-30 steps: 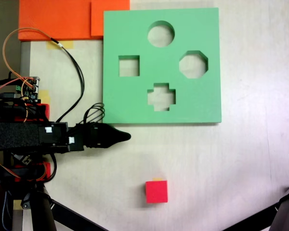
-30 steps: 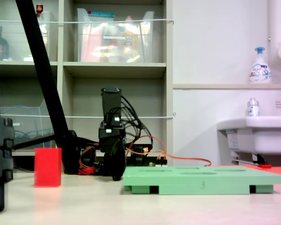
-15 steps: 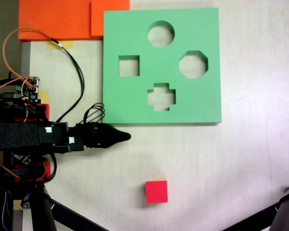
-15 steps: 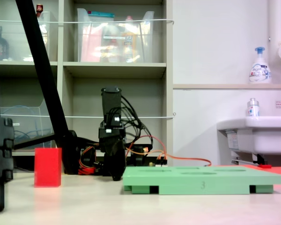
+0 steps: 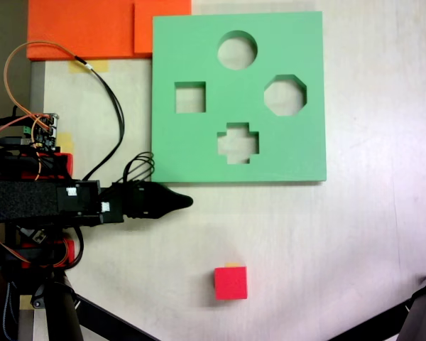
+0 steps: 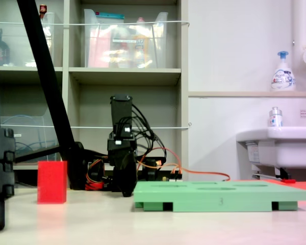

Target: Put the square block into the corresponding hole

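Observation:
The square block, a red cube (image 5: 231, 283), rests on the pale table low in a fixed view, and stands at the left in the other fixed view (image 6: 52, 182). The green board (image 5: 199, 149) lies flat further up, its square hole (image 5: 189, 97) in the left part. From the side the board (image 6: 219, 193) sits low at the right. My gripper (image 5: 187, 202) points right, just below the board's lower left corner and up-left of the cube, touching neither. Its jaws are part open with nothing held. The side view has my gripper (image 6: 126, 191) hanging close to the table.
The board also has a round cut-out (image 5: 237, 50), an octagonal one (image 5: 285, 95) and a cross-shaped one (image 5: 237, 143). Orange foam sheets (image 5: 85, 28) lie at the top left. Cables (image 5: 113, 106) loop by the arm's base. Black stand legs (image 5: 92, 316) cross the lower corners.

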Motion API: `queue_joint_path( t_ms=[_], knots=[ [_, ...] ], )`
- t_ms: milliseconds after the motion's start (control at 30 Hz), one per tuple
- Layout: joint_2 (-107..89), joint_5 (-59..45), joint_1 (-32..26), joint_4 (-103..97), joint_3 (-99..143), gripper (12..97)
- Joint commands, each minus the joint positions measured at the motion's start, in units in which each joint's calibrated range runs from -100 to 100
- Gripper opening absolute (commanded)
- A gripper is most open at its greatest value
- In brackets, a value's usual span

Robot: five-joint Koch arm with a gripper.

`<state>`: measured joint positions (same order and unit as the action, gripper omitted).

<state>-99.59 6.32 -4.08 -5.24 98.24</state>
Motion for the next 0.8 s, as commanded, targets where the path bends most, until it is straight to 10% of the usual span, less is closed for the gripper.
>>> queue_joint_path(
  t_ms=[0,500,767],
  knots=[
    [-0.4,-0.1,0.3,3.6,1.8,48.6],
    [-0.4,-1.4,10.3,-6.0,1.8,46.6],
    [-0.4,28.0,12.1,0.4,1.4,43.2]
  ],
)
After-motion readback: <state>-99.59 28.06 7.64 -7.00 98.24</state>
